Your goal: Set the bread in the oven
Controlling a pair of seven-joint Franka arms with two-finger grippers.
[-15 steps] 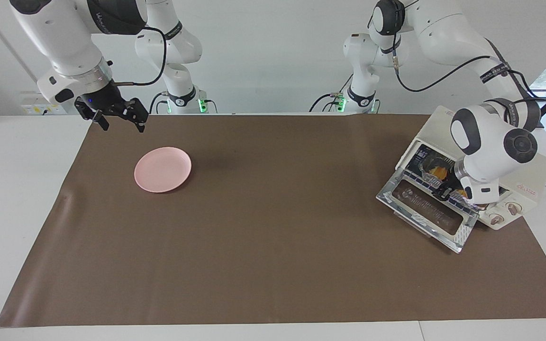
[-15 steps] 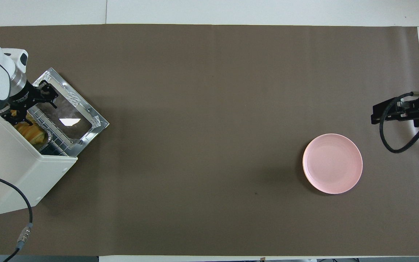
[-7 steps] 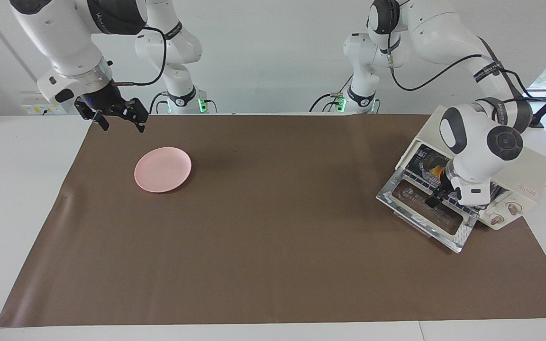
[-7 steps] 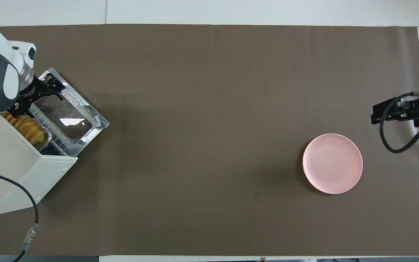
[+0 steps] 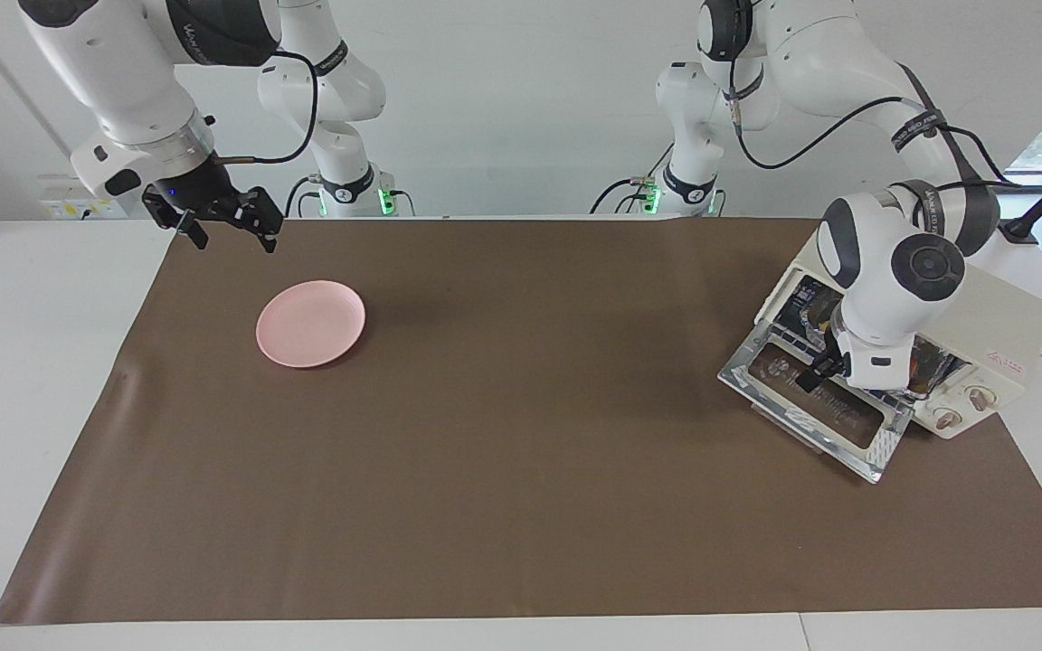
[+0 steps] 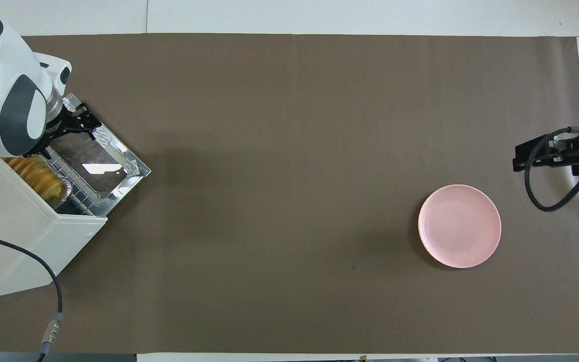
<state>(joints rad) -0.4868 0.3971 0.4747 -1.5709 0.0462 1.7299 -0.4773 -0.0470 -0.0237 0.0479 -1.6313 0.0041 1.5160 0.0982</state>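
yellow bread [image 6: 35, 176] inside cream oven [image 6: 23, 226] (door down).

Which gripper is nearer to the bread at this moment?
Left. The left gripper is over the open door of the oven, just outside the bread on the rack. The right gripper waits at the right arm's end, by the pink plate.

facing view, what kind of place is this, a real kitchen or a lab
Most likely a robot lab. Two Franka arms stand at a plain table with a brown mat, and the only kitchen things are a toaster oven and a pink plate.
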